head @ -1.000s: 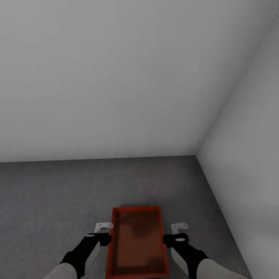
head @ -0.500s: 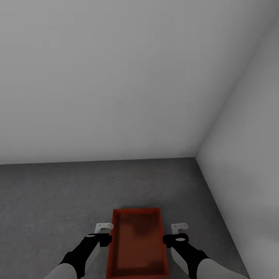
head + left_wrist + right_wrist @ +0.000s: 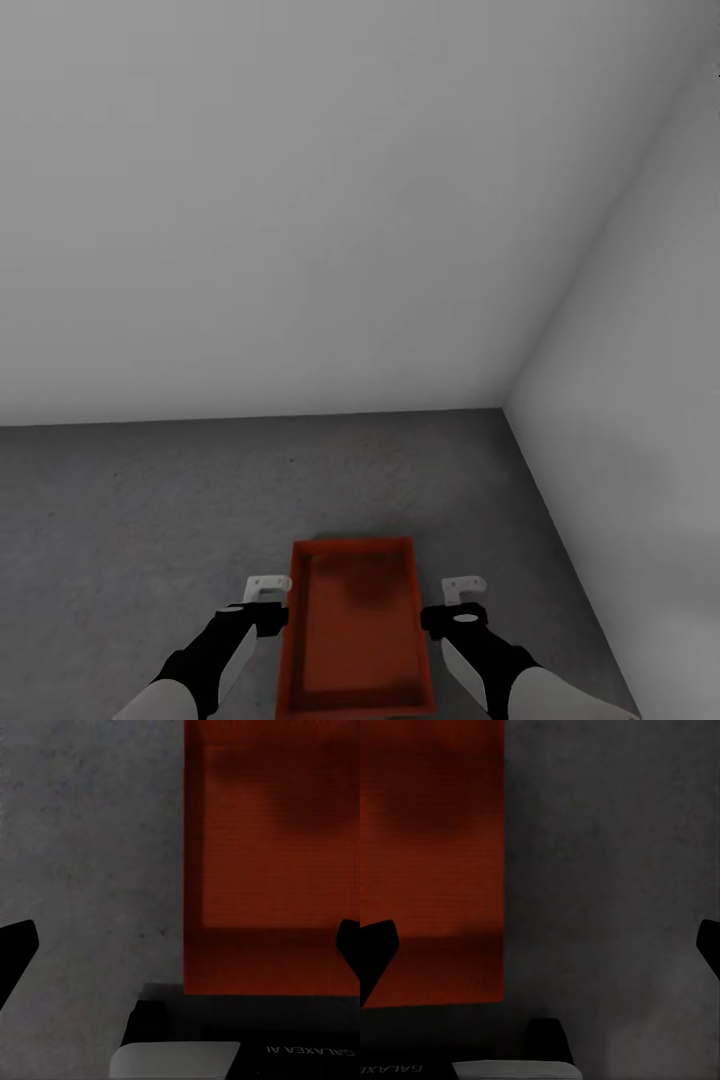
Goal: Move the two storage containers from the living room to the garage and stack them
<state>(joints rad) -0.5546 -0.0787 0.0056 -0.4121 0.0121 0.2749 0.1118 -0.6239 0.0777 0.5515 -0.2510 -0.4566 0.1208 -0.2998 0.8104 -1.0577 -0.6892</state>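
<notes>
Head looks down; wrists closely share the container (image 3: 355, 625).

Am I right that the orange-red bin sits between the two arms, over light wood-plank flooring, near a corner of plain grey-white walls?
Not quite: the flooring is wrong. In the head view the bin lies between the left pincer and the right pincer, but over a dark grey, speckled concrete floor, not wood planks. The corner of plain grey-white walls is as you say.

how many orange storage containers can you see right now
1. One storage container sits low in the head view over the grey concrete floor, between the left gripper and right gripper. A second could be hidden beneath it.
</notes>
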